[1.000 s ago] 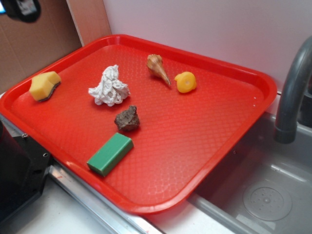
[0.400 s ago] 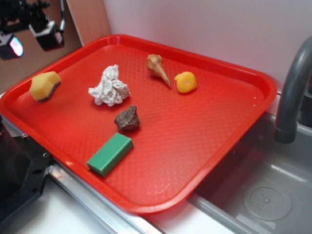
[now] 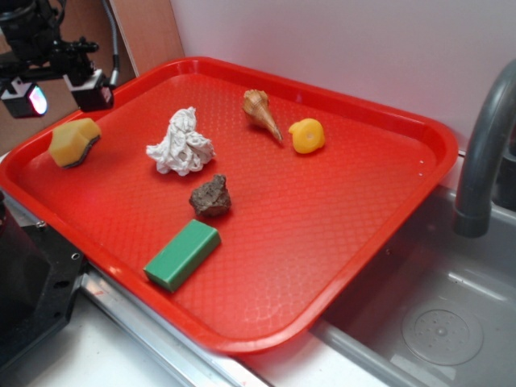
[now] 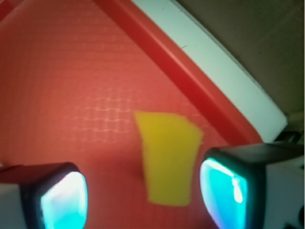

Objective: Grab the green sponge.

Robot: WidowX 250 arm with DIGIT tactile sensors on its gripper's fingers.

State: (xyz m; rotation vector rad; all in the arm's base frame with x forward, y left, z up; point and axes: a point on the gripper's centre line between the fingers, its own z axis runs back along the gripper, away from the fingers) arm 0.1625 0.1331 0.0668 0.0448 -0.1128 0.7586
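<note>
The sponge [image 3: 74, 142], a small yellow foam piece with a thin dark scouring layer underneath, lies at the far left corner of the red tray [image 3: 339, 266]. My gripper [image 3: 58, 95] hovers just above and behind it, jaws open and empty. In the wrist view the sponge [image 4: 167, 162] shows as a blurred yellow shape between the two glowing cyan pads [image 4: 224, 191], closer to the right one, with the gripper [image 4: 143, 198] well above it.
On the tray lie a white crumpled cloth [image 3: 181, 143], a brown rock [image 3: 211, 196], a solid green block [image 3: 182, 254], a seashell [image 3: 261, 111] and a round yellow-orange lump [image 3: 306, 135]. A grey faucet [image 3: 484, 153] and sink [image 3: 435, 322] are at right. A black device [image 3: 24, 298] sits front left.
My gripper has come down from the top left corner toward the sponge and now hangs just above it. Nothing on the tray has moved.
</note>
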